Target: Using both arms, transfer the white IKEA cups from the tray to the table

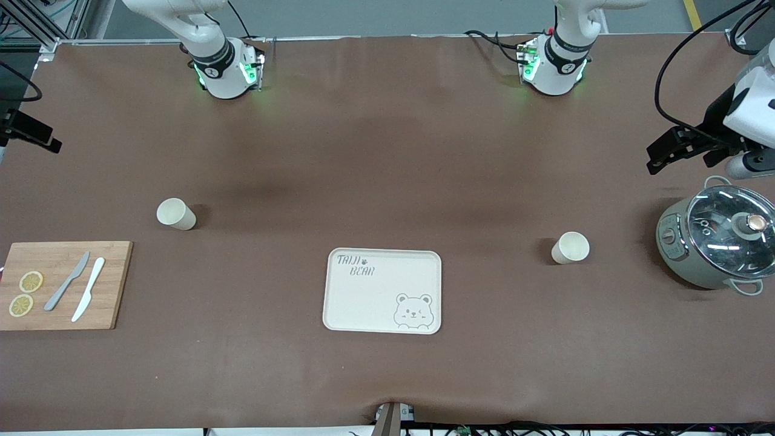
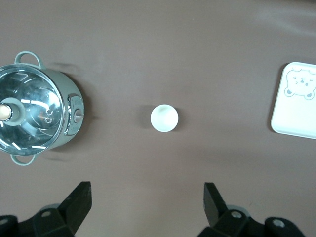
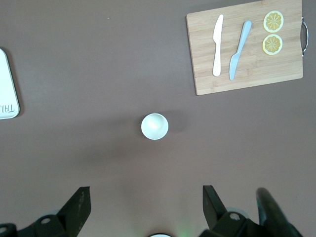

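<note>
The fingers of the left gripper are seen spread wide apart with nothing between them, held above the brown worktop at the left arm's end, over the bare surface beside a grey-green pot with a glass lid. The fingers of the right gripper are likewise held wide apart and empty above the worktop at the right arm's end. One white cup is stood upright on the worktop between the pot and a cream tray; it is well apart from both. The other white cup is stood upright toward the right arm's end, farther from the front camera than a wooden cutting board. On the tray two short lines of lettering are printed in one corner and a bear face is drawn in the corner diagonally across from it. On the board a grey knife, a white knife and two lemon slices are laid side by side.
</note>
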Available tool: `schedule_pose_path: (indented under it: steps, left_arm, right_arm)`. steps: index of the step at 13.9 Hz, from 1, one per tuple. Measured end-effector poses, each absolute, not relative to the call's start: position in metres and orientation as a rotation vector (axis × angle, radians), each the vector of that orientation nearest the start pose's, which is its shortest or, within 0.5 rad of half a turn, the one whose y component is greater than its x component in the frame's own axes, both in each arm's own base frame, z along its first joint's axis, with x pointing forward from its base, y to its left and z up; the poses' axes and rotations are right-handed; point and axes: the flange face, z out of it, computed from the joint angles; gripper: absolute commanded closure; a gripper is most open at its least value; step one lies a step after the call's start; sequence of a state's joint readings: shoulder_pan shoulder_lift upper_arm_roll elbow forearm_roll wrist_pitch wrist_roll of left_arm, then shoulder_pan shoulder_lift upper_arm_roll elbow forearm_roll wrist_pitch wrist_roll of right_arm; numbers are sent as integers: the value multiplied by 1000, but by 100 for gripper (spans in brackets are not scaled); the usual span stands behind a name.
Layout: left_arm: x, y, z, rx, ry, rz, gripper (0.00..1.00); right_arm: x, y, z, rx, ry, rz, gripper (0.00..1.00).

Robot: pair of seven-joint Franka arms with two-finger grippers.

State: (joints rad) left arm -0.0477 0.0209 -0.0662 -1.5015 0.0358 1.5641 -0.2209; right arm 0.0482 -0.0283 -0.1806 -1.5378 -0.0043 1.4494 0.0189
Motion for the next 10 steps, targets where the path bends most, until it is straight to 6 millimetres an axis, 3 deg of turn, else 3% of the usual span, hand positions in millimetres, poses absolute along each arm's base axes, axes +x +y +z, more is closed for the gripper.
schedule_pose_path:
  steps: [10]
  left_arm:
    - [554,-51,648,-3131,-82,-56,0]
  right_arm:
    - [528,-74,645,-3126,243,95,0]
